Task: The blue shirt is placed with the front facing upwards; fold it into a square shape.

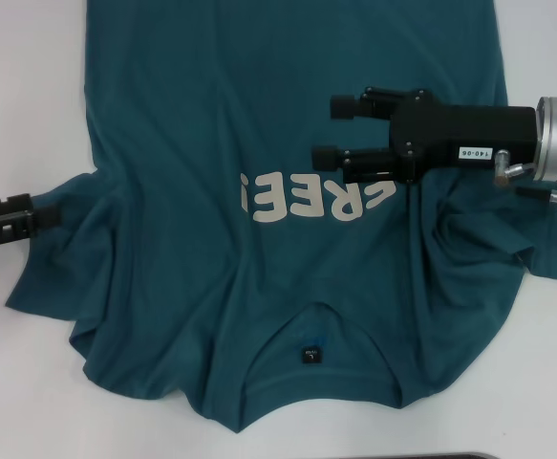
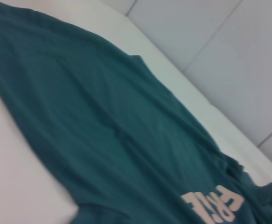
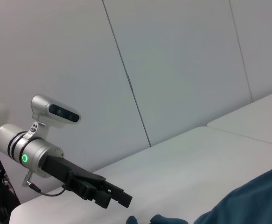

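White tabletop (image 1: 30, 96), seam between table sections (image 3: 247, 136); pale grey panelled wall (image 3: 173, 60) behind

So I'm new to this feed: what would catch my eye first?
The blue shirt fills the white table, its white "FREE!" lettering at mid-chest. The right gripper, open, hovers over the lettering's right end, while the left gripper sits at the shirt's left sleeve.

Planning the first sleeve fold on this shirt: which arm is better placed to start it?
Left, probably. The left gripper sits low at the blue shirt sleeve edge, hovering above the cloth. The right gripper hovers over the chest lettering, jaws open, away from any edge.
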